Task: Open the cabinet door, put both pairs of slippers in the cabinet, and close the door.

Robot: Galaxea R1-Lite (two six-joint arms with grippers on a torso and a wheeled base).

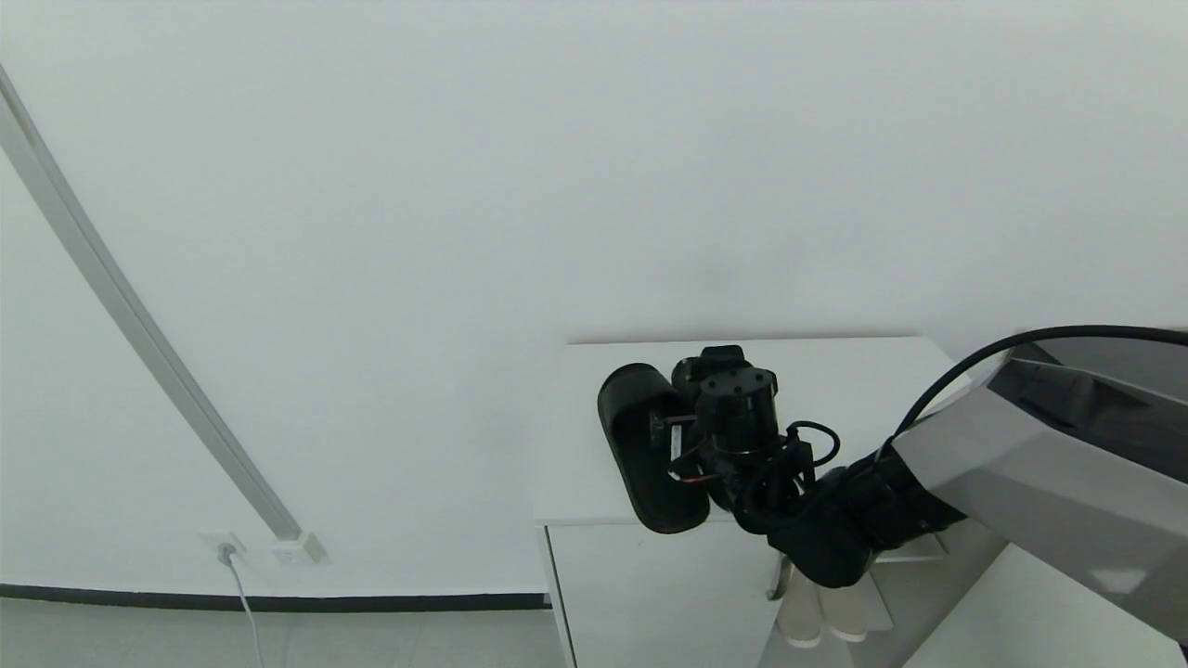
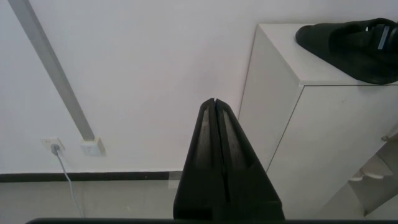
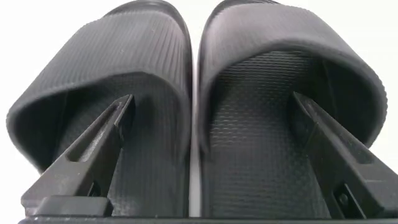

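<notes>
A pair of black slippers lies side by side on top of the white cabinet, overhanging its front edge. My right gripper is at them and open. In the right wrist view one finger sits under the strap of one slipper and the other finger under the strap of its mate, with the gripper spanning both. My left gripper hangs shut and empty to the left of the cabinet, roughly level with the black slippers. White slipper-like shapes rest inside the open compartment.
A white wall stands close behind the cabinet. A grey conduit runs slantwise down it to a socket with a plugged cable. A white panel, seemingly the open door, stands at the lower right. Bare floor lies left of the cabinet.
</notes>
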